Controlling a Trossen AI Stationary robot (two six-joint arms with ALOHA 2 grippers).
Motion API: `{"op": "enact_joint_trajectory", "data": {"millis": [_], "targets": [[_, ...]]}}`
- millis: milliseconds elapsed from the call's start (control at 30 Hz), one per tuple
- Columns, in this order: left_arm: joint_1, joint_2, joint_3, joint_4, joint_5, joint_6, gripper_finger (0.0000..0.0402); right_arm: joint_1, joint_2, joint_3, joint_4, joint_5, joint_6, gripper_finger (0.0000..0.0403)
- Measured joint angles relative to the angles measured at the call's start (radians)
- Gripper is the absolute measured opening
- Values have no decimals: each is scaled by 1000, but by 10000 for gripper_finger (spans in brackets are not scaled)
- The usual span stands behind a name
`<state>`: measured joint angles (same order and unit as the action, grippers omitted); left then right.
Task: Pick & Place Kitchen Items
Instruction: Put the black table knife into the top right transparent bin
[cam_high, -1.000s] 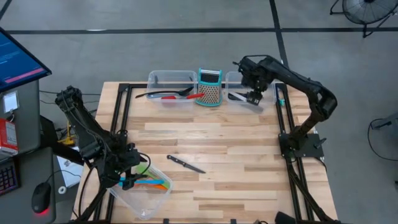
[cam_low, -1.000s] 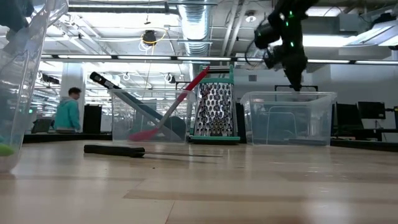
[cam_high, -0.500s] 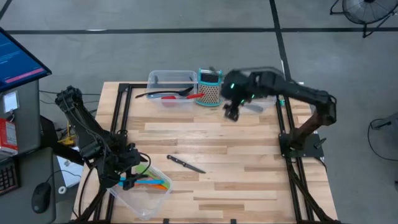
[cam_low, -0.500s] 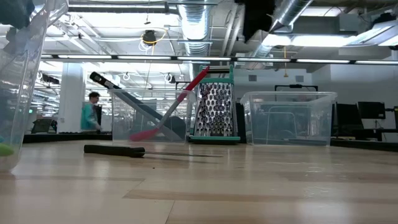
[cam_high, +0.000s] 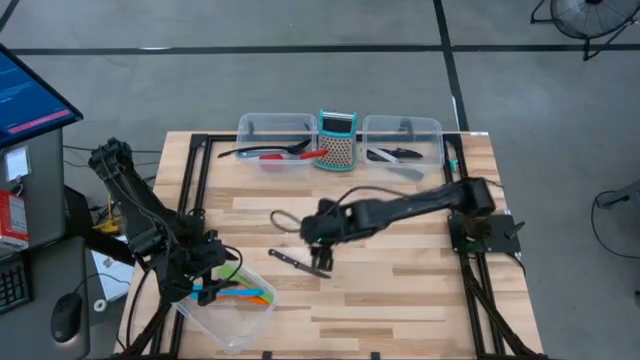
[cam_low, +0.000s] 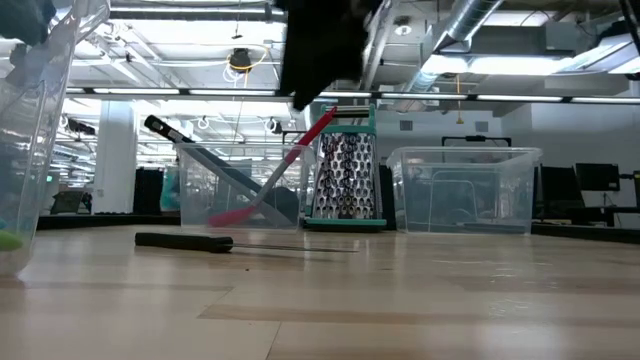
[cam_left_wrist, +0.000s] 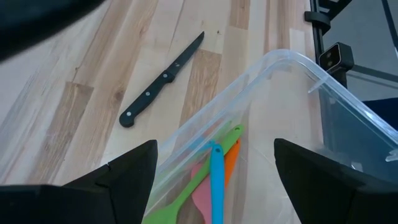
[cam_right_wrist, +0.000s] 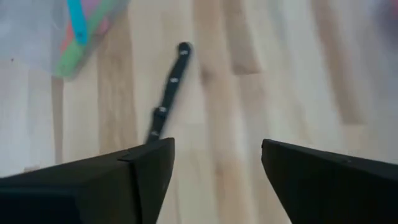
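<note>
Right gripper (cam_high: 319, 262), fingers spread wide and empty, is still moving fast, well above the black-handled kitchen knife (cam_high: 297, 264) lying flat mid-table, its long axis running from the handle on the left arm's side to the blade tip beneath the fingers. Nearer the knife than the left gripper (cam_high: 205, 283), open at the clear plastic tub of coloured spatulas (cam_high: 232, 318), the right arm looks best placed to take it.
</note>
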<state>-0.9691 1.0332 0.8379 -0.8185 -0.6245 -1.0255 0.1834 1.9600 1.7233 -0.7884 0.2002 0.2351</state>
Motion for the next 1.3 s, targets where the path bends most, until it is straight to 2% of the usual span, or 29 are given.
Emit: {"op": "enact_joint_trajectory", "data": {"millis": [200, 300, 600, 767, 1000, 1300], "targets": [[0, 0, 0, 0, 0, 1, 305, 20, 136, 33, 165, -21, 35, 250], [0, 0, 0, -1, -1, 15, 305, 19, 195, 69, 185, 11, 30, 249], [0, 0, 0, -1, -5, 27, 305, 18, 324, 125, 211, 11, 35, 249], [0, 0, 0, -1, -5, 53, 305, 18, 361, 123, 213, 8, 62, 249], [0, 0, 0, -1, -5, 58, 305, 18, 370, 121, 316, 18, 80, 249], [0, 0, 0, 6, -5, 58, 305, 11, 370, 19, 382, 37, 152, 249]]}}
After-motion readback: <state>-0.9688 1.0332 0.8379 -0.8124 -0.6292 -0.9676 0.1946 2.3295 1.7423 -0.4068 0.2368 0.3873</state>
